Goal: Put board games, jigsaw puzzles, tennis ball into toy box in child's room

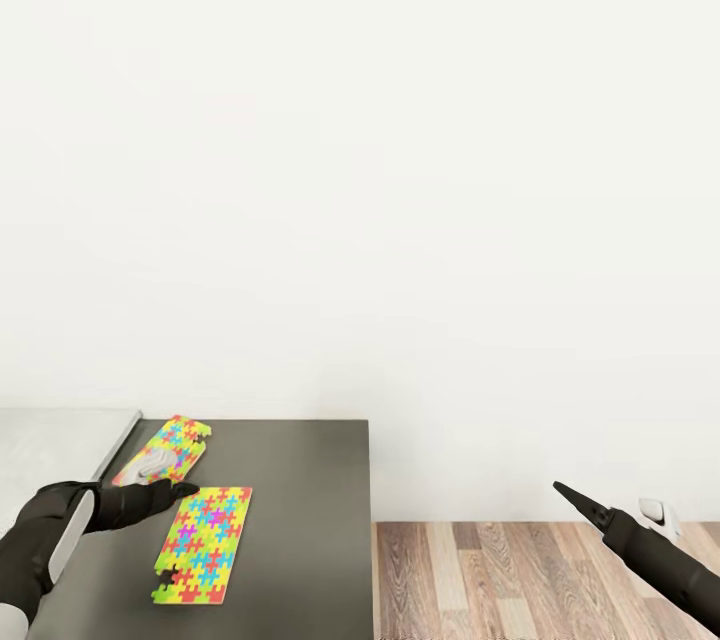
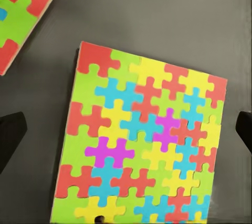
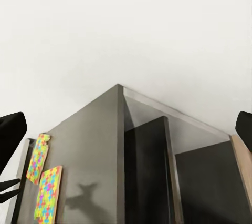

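Here, low in the head view's left corner, the black left gripper (image 1: 170, 492) is hovering with its fingers spread wide over the nearer flat multicoloured jigsaw puzzle square (image 1: 204, 542), which is lying on the dark grey lower section of the table (image 1: 310, 520). Just beyond, the second multicoloured puzzle square (image 1: 170, 448) is lying by the light grey tabletop's edge. At lower right, the black right gripper (image 1: 575, 498) is hanging over the wood-plank floor (image 1: 480, 580), its fingers parted wide and holding nothing.
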`<state>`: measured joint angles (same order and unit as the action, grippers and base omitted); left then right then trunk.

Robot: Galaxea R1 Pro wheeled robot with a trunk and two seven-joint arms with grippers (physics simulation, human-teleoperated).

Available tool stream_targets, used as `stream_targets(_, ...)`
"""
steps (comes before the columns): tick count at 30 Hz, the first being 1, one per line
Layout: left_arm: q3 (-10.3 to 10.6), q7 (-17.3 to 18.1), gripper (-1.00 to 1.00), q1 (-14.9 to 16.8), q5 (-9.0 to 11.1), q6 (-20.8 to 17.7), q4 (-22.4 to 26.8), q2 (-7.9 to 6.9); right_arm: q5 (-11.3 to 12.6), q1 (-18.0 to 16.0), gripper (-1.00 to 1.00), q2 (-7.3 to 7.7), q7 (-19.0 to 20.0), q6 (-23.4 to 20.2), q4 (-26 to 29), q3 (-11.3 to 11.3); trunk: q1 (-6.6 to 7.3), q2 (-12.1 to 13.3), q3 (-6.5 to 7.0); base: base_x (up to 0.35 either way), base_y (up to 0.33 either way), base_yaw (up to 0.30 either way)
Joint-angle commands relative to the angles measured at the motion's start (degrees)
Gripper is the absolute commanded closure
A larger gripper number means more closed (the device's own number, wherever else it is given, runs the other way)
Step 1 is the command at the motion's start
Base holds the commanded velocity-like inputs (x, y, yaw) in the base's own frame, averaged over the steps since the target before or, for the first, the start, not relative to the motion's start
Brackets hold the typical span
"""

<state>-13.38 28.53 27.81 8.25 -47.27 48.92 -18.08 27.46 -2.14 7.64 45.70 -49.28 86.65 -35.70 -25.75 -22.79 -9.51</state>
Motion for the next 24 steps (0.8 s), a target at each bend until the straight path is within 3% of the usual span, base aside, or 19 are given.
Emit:
stream_targets(1, 0.29, 0.51, -1.0, 0.05, 0.33, -0.42, 0.01, -0.02, 0.03, -0.06, -1.0, 0.0, 0.17, -0.29, 0.01, -0.07, -0.03, -0.13, -0.22, 0.0, 0.0, 0.0)
stream_targets(7, 1.73, 2.62, -1.0, 0.05, 0.21, -0.38, -0.12, -0.1, 0.11, -0.06, -1.0, 0.01, 0.17, -0.29, 0.01, -0.07, -0.03, -0.13, -0.78, 0.0, 0.0, 0.0)
stream_targets(24, 1.95, 3.02, -1.0, 0.05, 0.19, -0.37, -0.14, -0.15, -0.06, -0.06, -1.0, -0.05, 0.17, -0.29, 0.01, -0.07, -0.03, -0.13, -2.37, 0.0, 0.0, 0.0)
